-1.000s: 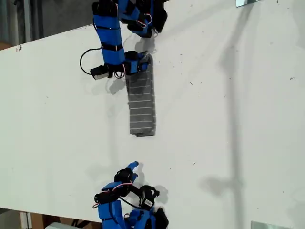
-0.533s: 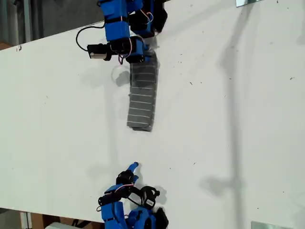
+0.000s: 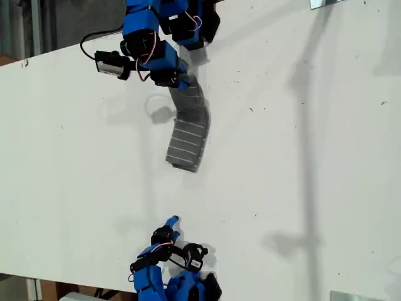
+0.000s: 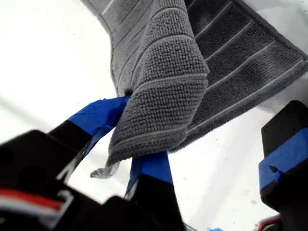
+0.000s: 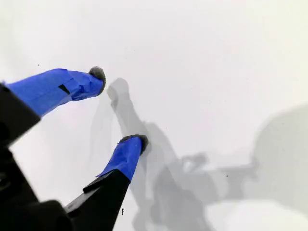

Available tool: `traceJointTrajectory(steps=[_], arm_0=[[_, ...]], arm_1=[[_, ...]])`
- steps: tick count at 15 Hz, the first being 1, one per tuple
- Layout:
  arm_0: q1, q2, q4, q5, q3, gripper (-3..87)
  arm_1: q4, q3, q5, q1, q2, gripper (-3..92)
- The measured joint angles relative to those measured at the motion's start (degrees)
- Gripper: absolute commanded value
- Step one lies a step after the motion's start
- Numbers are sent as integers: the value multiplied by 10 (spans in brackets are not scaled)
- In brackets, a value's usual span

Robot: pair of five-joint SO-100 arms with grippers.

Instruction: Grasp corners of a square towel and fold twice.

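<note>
The grey striped towel (image 3: 188, 132) lies folded into a narrow strip on the white table (image 3: 301, 157), near the exterior view's top centre. Its upper end is lifted off the table. My first gripper (image 3: 178, 81) is shut on that end, and the first wrist view shows the towel (image 4: 163, 82) draped over and pinched between the blue fingers (image 4: 101, 116) of my first gripper (image 4: 127, 139). My second gripper (image 3: 170, 224) hovers open near the exterior view's bottom edge, well clear of the towel. In the second wrist view, my second gripper (image 5: 119, 107) has only bare table between its fingertips.
The table's far edge runs along the exterior view's top left, with a dark floor beyond. Metal plates sit at the exterior view's top right (image 3: 326, 3) and bottom right (image 3: 352, 295). A black cable (image 3: 88, 47) loops beside the first arm.
My first gripper has risen and swung toward the exterior view's left, lifting the towel's upper end. The strip now bends and tilts. My second gripper has drawn back slightly.
</note>
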Motion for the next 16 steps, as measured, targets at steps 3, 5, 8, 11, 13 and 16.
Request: traceJointTrajectory(steps=[3, 5, 8, 11, 13, 16], arm_0=[[0, 0, -2, -1, 2, 220], [0, 0, -2, -1, 2, 220], [0, -7, -7, 3, 2, 218], [0, -7, -8, 12, 2, 214], [0, -7, -9, 12, 2, 213], [0, -7, -11, 12, 2, 211]], arm_1=[[-61, 91, 21, -11, 22, 117], [-76, 153, 52, -29, 50, 245], [-83, 185, 101, -70, 74, 312], [-79, 192, 144, -123, 127, 329], [9, 136, 164, -139, 143, 328], [90, 24, 155, -107, 134, 322]])
